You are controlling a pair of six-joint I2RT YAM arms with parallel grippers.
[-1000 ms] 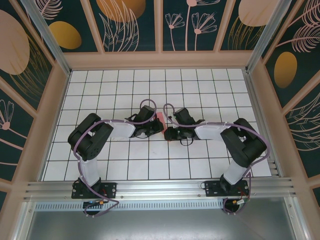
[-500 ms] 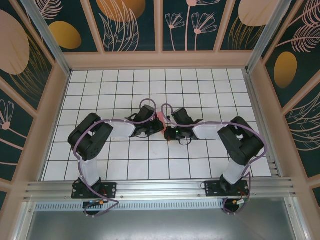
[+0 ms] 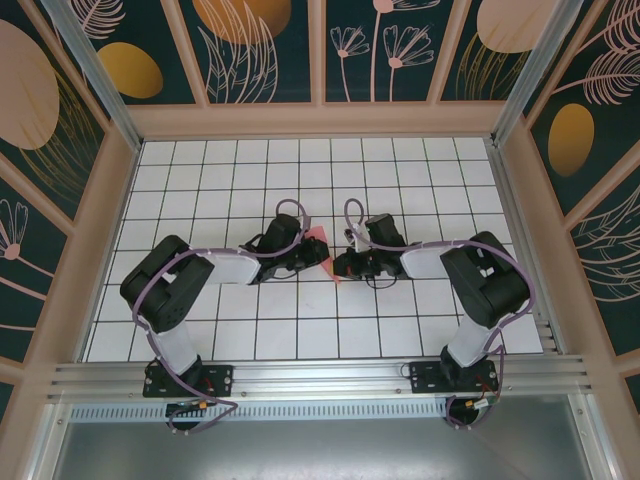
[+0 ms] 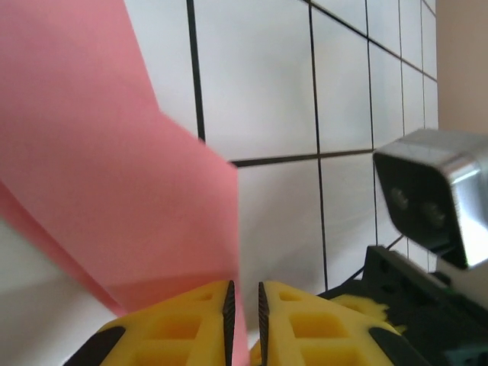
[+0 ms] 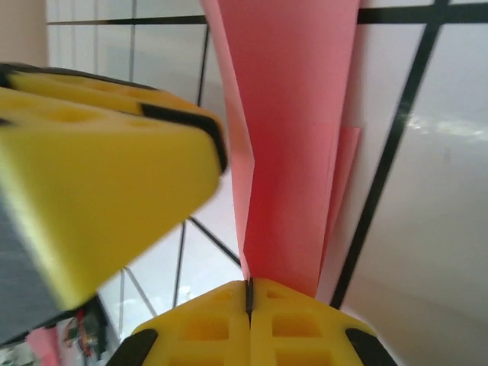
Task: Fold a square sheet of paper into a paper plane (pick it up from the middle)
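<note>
Right end effector tight on paper plane, left end effector alongside.

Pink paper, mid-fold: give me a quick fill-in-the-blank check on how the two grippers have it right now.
1. The right gripper has its jaws ___ on the paper.
2. The left gripper, jaws a narrow gap apart, meets the paper's other edge, so the paper sits ___ the two grippers.
3. The table under it is white with a black ___ of lines.
Missing words: shut; between; grid.
</note>
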